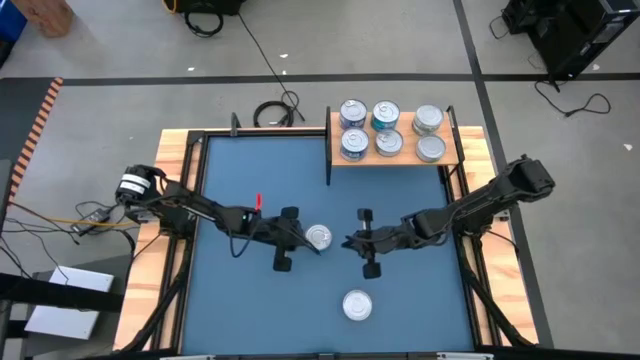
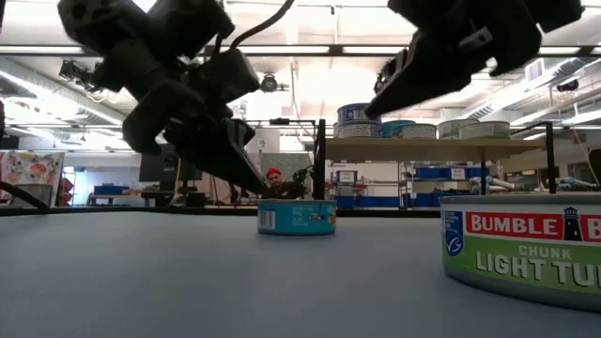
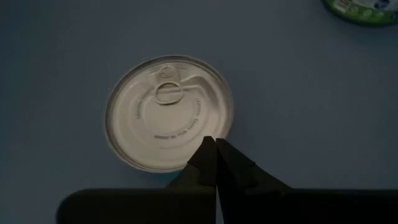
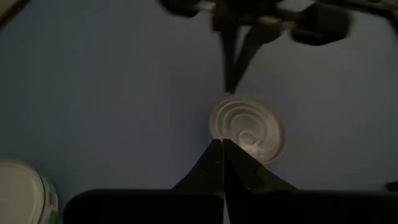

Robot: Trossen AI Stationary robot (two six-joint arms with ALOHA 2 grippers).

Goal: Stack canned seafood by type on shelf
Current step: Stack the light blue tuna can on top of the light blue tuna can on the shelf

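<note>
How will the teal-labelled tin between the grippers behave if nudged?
The teal-labelled tin sits flat and squat on the blue mat, so it should slide rather than tip or roll. Its pull-tab lid looks sealed, so probably stiff and fairly heavy.

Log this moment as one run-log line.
left gripper: shut, at mat-centre tin | right gripper: shut, beside it | shelf: at least seven tins | near tin: loose on mat
</note>
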